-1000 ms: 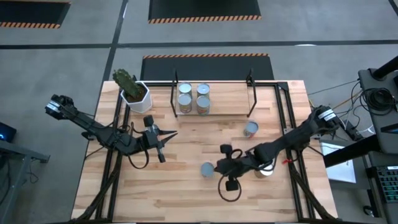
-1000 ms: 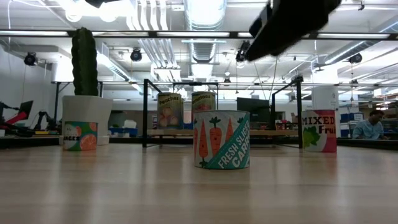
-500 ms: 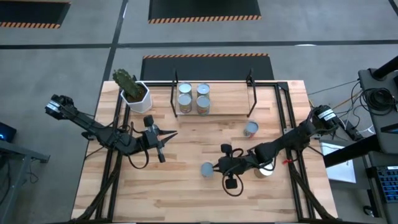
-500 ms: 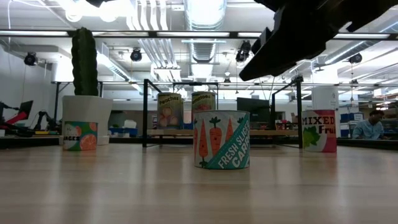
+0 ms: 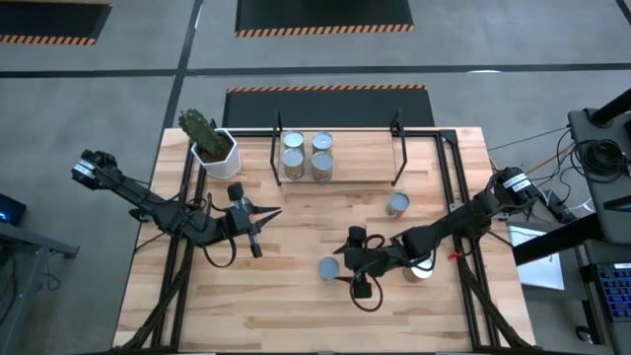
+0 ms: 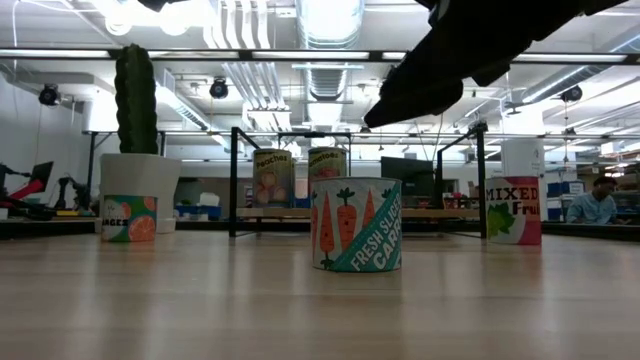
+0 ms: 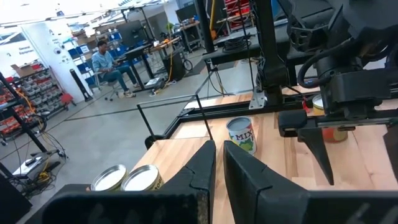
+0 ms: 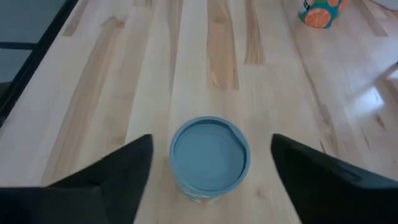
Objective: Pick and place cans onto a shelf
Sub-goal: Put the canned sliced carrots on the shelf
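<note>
On the wooden table [image 5: 296, 306], right pincer [image 5: 347, 266] now nearer the carrot can [image 5: 328, 268], fingers spread.

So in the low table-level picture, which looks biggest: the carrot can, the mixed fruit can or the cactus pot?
1. Carrot can, though it stands nearest the camera.
2. Cactus pot.
3. Mixed fruit can.
The order of the last two is unsure.

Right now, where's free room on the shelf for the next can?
The shelf is bare from the four cans across to its right upright; its left end is crowded. The right gripper, open, hovers by the carrots can; the left gripper waits mid-table.
</note>
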Robot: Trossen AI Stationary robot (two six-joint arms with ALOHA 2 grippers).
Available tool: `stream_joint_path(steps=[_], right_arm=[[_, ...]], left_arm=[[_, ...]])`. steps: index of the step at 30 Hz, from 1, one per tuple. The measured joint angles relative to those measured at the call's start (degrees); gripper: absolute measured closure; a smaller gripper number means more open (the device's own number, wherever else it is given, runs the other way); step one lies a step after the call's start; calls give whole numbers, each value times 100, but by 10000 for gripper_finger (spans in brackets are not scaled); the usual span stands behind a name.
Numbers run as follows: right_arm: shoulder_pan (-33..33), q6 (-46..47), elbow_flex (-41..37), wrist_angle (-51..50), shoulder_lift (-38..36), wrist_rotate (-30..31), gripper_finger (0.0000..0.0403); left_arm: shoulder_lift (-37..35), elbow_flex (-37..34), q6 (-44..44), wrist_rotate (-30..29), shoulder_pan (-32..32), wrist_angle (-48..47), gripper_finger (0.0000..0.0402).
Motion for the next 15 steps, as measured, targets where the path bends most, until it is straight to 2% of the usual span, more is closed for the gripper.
stream_joint_path(steps=[4,9,15], right_arm=[[0,-11,0,27,19,0,38],[-2,-92,39,304,396,-3,35],[-83,-367,689,-489,807,-2,35]], left_arm=[[0,0,0,0,0,2,388],[0,1,1,0,0,21,388],[0,2,2,0,0,20,388]])
